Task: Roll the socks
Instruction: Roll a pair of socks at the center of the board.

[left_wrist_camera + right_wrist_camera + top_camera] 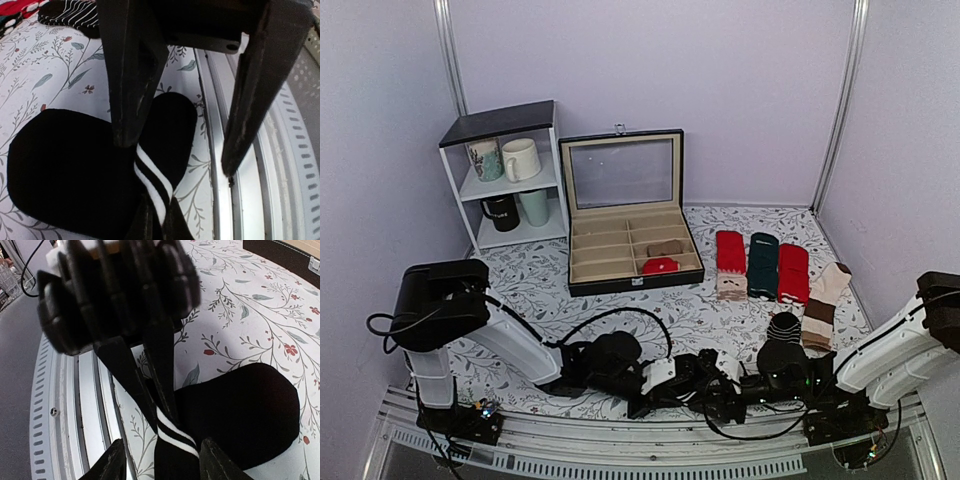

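A black ankle sock (65, 175) with two white bands on its cuff lies flat on the flowered cloth by the table's near edge. It also shows in the right wrist view (245, 410). My left gripper (159, 212) is shut on the banded cuff and shows in the right wrist view (163, 412) pinching it. My right gripper (162, 447) is open, with its jaws straddling the cuff. From the left wrist view, one of its fingers (130, 90) rests over the sock and the other hangs over the metal rail. In the top view the two grippers meet low in the middle (715, 388), hiding the sock.
A black sock with thin white stripes (783, 327) lies right of the grippers. Red (730, 250), dark green (763, 262), red (792, 270) and beige-brown (823, 295) socks lie behind it. An open black box (630, 255) and a white shelf with mugs (505, 170) stand at the back. The metal table edge (75, 405) is close.
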Action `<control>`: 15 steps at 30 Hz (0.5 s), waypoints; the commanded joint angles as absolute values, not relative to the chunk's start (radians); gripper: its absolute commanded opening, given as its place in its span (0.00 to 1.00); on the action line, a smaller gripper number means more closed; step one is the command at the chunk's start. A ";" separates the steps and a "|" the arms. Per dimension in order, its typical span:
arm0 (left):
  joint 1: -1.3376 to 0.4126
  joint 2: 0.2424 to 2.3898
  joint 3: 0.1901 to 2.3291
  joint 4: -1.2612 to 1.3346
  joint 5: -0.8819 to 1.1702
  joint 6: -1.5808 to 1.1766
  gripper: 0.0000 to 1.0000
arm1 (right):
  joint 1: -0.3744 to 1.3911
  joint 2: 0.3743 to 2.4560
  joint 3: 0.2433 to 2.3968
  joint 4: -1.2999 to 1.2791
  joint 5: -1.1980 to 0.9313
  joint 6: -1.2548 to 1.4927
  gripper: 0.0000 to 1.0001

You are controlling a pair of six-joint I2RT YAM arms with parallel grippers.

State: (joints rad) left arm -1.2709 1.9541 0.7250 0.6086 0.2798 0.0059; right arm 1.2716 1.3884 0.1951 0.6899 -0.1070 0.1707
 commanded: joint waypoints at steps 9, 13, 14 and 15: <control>-1.261 2.052 0.687 0.353 0.256 -0.005 0.00 | 1.281 1.512 0.224 0.759 -0.116 0.144 0.38; -1.259 2.057 0.691 0.351 0.258 -0.005 0.00 | 1.281 1.517 0.218 0.753 -0.114 0.160 0.32; -1.258 2.058 0.692 0.350 0.258 -0.005 0.00 | 1.281 1.518 0.219 0.749 -0.114 0.162 0.29; -1.258 2.059 0.694 0.349 0.259 -0.005 0.00 | 1.281 1.522 0.220 0.745 -0.115 0.165 0.25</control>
State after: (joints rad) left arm -1.2682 1.9606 0.7300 0.6121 0.2882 0.0055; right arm 1.2739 1.4975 0.2115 0.7284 -0.1093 0.1436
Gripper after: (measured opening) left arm 0.031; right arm 0.302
